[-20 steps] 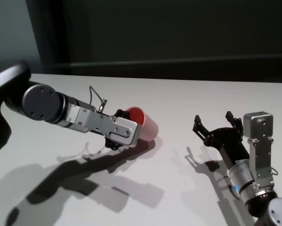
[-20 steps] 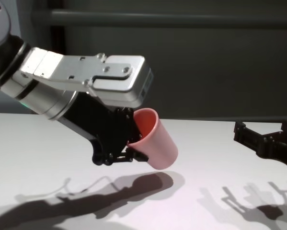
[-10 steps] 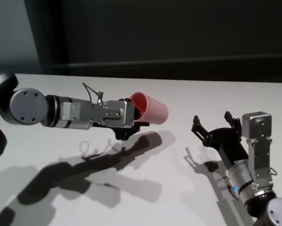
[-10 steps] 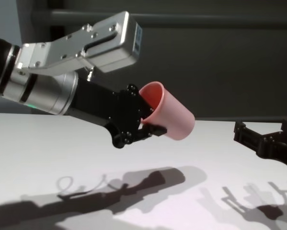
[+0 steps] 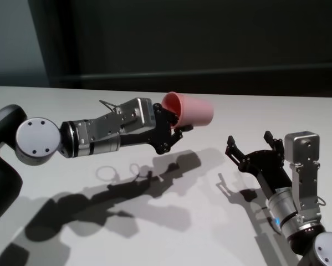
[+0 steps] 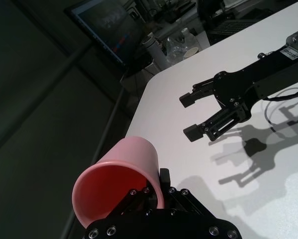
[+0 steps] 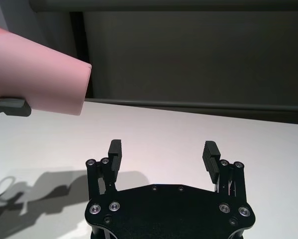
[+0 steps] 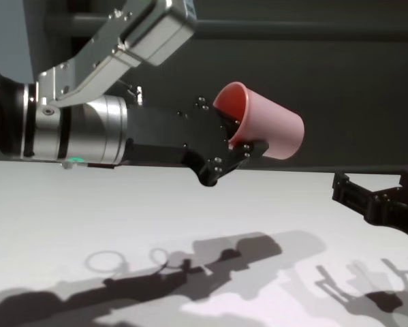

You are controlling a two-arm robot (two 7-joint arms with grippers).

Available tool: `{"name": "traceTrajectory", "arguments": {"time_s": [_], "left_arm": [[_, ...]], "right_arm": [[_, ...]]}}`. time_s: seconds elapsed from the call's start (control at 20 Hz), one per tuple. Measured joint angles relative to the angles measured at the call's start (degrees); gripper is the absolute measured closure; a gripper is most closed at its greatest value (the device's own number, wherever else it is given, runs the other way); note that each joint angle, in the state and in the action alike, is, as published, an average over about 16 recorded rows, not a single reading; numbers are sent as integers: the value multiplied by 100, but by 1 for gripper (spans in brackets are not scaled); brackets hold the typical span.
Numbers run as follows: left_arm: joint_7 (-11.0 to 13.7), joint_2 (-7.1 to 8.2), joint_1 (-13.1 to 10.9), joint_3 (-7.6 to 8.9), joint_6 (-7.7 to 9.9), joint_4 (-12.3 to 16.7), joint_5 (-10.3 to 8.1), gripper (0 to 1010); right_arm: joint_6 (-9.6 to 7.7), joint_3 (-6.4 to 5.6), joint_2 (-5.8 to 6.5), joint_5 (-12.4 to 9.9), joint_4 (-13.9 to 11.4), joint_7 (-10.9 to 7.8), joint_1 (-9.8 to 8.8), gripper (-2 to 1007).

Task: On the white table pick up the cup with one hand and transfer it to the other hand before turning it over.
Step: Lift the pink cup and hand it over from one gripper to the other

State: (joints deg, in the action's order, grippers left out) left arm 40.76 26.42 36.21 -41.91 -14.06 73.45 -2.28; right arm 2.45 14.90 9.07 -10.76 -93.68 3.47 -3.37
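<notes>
A plain white bench [image 5: 154, 221] fronts a dark wall. The left tool [image 5: 175, 123], clamped on the rim of a pink cup [image 5: 189, 110], holds it empty and sideways above the bench, while the right tool [image 5: 253, 148] waits nearby, fingers spread wide.

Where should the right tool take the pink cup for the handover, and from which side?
Probably the closed base end. The cup lies nearly level above the white table, and the left tool is clamped on its rim wall, so the smooth tapered body pointing toward the right tool is free. Come in from the robot's right with the open fingers straddling the narrow end, clear of the left tool.
</notes>
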Motion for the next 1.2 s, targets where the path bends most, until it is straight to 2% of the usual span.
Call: {"name": "traceTrajectory", "arguments": {"time_s": [0.3,0.55,0.85,1.2], "left_arm": [[-164,-357,-176,281,-163,-239,-406,963],[-81,-655,-208,432,-256,-475,-749,963],[277,-970,-76,483,-318,-821,-1168,963],[839,-1244,270,377,-366,-1315,-1567,963]], "right_arm": [[0,0,0,0,0,0,0,3],[0,0,0,0,0,0,0,3],[0,0,0,0,0,0,0,3],[0,0,0,0,0,0,0,3]]}}
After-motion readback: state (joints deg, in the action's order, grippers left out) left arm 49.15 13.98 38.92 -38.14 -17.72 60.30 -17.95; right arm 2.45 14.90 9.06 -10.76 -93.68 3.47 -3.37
